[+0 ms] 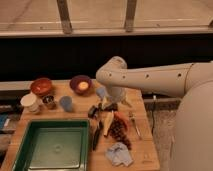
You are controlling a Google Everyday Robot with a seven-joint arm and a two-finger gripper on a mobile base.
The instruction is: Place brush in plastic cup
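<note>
End effector [101,110] is well above the middle of the worktop [142,144], fingers spread wide with nothing between them. The dark fingertips sit well above a clutter of utensils. They don't touch the cream utensil [107,123] below them.

Brush [95,135] is not held. It lies flat at 6 o'clock from the end effector, just beside the right wall of the green tray [55,122], and runs roughly 12 to 6. The blue cup [66,103] stands upright at 9 o'clock from the end effector, near it but apart, and well apart from the brush.

Hidden or cut off:
- The arm [150,77] comes in from 3 o'clock, and its wrist covers the worktop right behind the end effector.
- The robot body blocks the right edge of the view.
- The frame cuts off the tray's near edge.
- The brush's top end merges with the dark clutter, so its exact tip is unclear.

Around:
- A small dark tin [48,102] and a white cup [30,101] stand at 9 o'clock past the blue cup.
- An orange bowl [41,86] is at 10 o'clock and a purple bowl [81,84] at 11.
- A fork [135,125] lies at 4 o'clock and a dark red lump [118,132] at 5.
- A blue cloth [119,153] lies at 6 o'clock near the front edge.
</note>
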